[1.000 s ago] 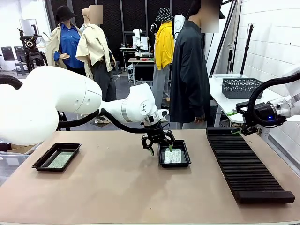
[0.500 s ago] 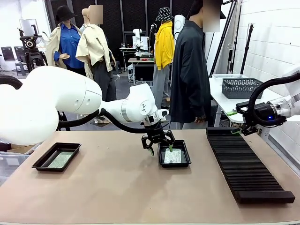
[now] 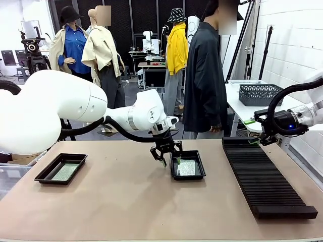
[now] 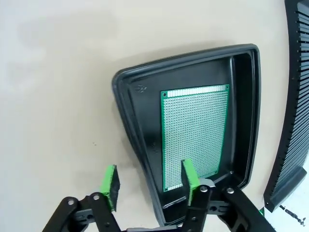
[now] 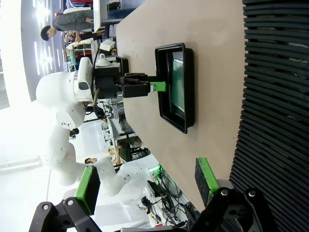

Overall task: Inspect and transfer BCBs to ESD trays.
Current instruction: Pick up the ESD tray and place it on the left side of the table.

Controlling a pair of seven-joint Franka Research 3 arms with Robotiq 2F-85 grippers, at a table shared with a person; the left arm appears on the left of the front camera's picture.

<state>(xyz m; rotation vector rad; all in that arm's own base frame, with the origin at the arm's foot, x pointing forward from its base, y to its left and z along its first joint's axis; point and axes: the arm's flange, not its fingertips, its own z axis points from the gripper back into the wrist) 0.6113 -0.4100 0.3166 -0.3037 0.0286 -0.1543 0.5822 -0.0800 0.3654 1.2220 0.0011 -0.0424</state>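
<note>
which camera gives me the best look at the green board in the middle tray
The left wrist view: the board lies flat in the tray, its hole grid plain. The front view shows it small and foreshortened; the right wrist view shows a sideways sliver.

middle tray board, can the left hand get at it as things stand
Probably yes. The left hand is open and straddles the left wall of the middle tray, one finger inside. The board lies flat and uncovered on the tray floor, though flat lie may make gripping awkward.
</note>
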